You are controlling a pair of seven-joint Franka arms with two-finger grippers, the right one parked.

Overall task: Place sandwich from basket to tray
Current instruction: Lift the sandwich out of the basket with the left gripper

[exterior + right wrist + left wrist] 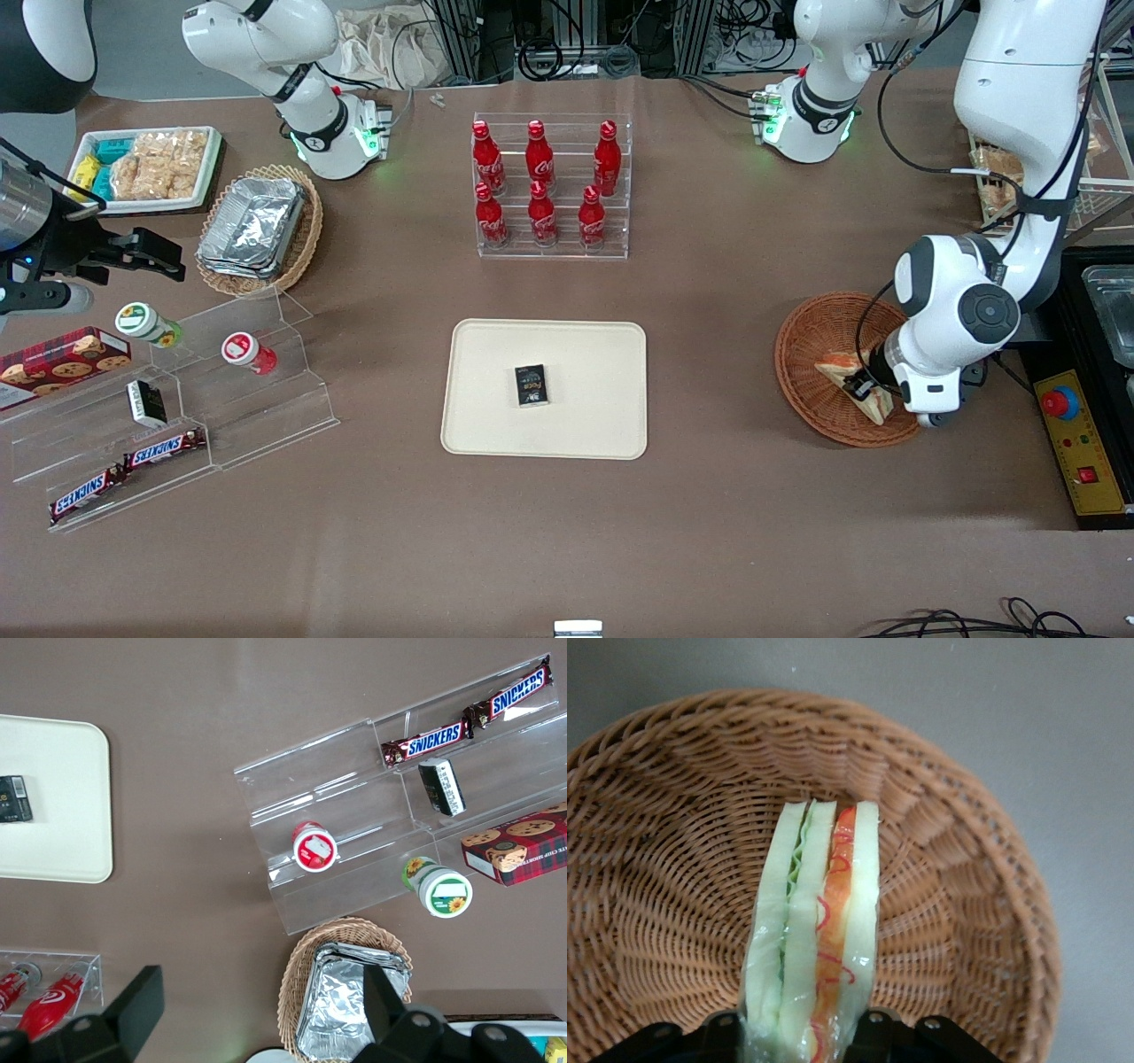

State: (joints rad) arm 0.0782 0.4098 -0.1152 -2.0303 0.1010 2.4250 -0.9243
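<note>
Down in the round reddish-brown woven wicker basket (808, 341), toward the working arm's end of the brown tabletop (709, 532): the left arm's tool (861, 386), pinching the triangular white-bread wedge sandwich (818, 930) between its black fingers (890, 1036). Sandwich on edge inside the basket, layers of pale bread, green lettuce and red-orange filling in plain sight from the wrist. Well apart, toward the tabletop's middle, the flat cream-beige rectangular tray (567, 354), bearing a small black box (531, 385). Farther from the front camera than the tray, a clear acrylic rack of red cola bottles (550, 188)
</note>
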